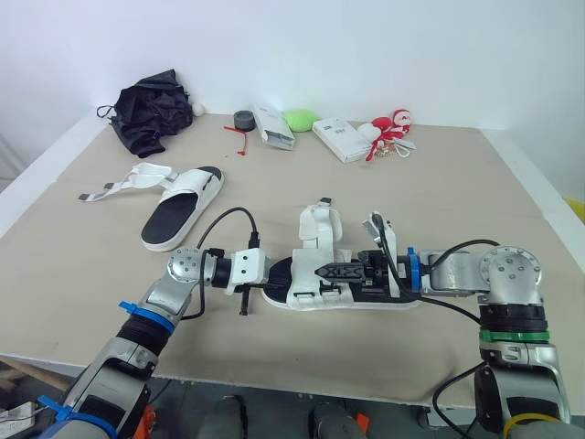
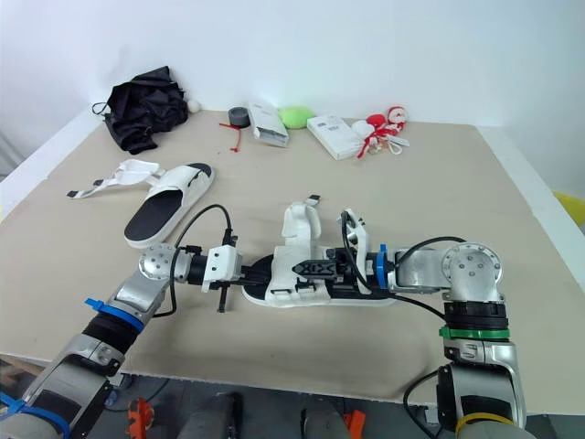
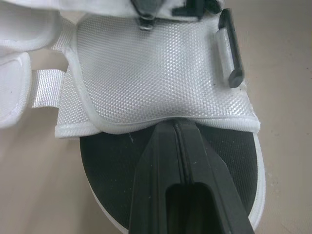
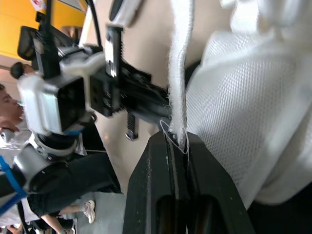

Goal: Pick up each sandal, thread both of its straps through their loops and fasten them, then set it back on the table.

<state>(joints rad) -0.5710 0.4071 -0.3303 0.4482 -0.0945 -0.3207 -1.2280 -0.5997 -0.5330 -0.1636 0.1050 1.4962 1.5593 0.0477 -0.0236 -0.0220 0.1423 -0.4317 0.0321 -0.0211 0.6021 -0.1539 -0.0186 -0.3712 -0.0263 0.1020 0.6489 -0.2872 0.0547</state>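
Note:
A white sandal with a black footbed (image 1: 343, 291) lies near the table's front edge, its straps undone and standing up. My left gripper (image 1: 277, 273) reaches in at the sandal's toe end; in the left wrist view its fingers (image 3: 178, 146) are pressed together at the rim of the white mesh upper (image 3: 146, 68), beside a black loop (image 3: 230, 51). From the other end, my right gripper (image 4: 176, 142) is shut on a thin white strap (image 4: 178, 73) over the sandal's middle. A second sandal (image 1: 181, 208) lies at the left with its strap (image 1: 123, 186) spread out.
Along the far edge sit a black bundle of cloth (image 1: 151, 114), a grey tape roll (image 1: 243, 119), two white boxes (image 1: 274, 126) (image 1: 340, 139), a green object (image 1: 300, 119) and a red-and-white toy (image 1: 388, 128). A person (image 4: 7, 105) stands beyond my left arm.

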